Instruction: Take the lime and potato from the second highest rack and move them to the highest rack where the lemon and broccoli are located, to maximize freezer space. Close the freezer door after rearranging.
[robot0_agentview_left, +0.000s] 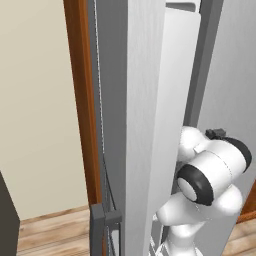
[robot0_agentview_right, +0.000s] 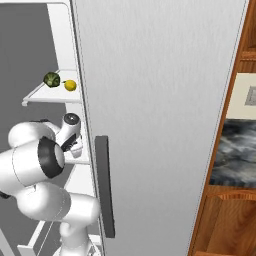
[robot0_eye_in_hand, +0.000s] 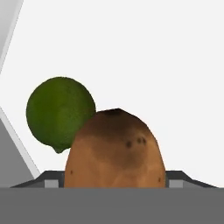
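Observation:
A brown potato (robot0_eye_in_hand: 116, 151) fills the near middle of the hand view on the white rack floor (robot0_eye_in_hand: 175, 65), and a green lime (robot0_eye_in_hand: 59, 113) touches it behind and to the left. My gripper (robot0_eye_in_hand: 113, 179) is open, with its dark fingertips (robot0_eye_in_hand: 51, 178) flanking the potato's base. From the right base view my hand (robot0_agentview_right: 72, 132) reaches into the freezer at the second highest rack (robot0_agentview_right: 85, 161). One level up, the highest rack (robot0_agentview_right: 50, 97) holds the broccoli (robot0_agentview_right: 51, 79) and the lemon (robot0_agentview_right: 70, 85). The freezer door (robot0_agentview_left: 142, 110) stands open, seen edge-on left of my arm.
A plain silver door (robot0_agentview_right: 160, 100) with a dark vertical handle (robot0_agentview_right: 104, 185) stands shut just right of my arm. Wooden cabinetry (robot0_agentview_right: 235, 150) lies beyond it. A wood-trimmed beige wall (robot0_agentview_left: 40, 100) and wooden floor (robot0_agentview_left: 55, 230) lie left of the open door.

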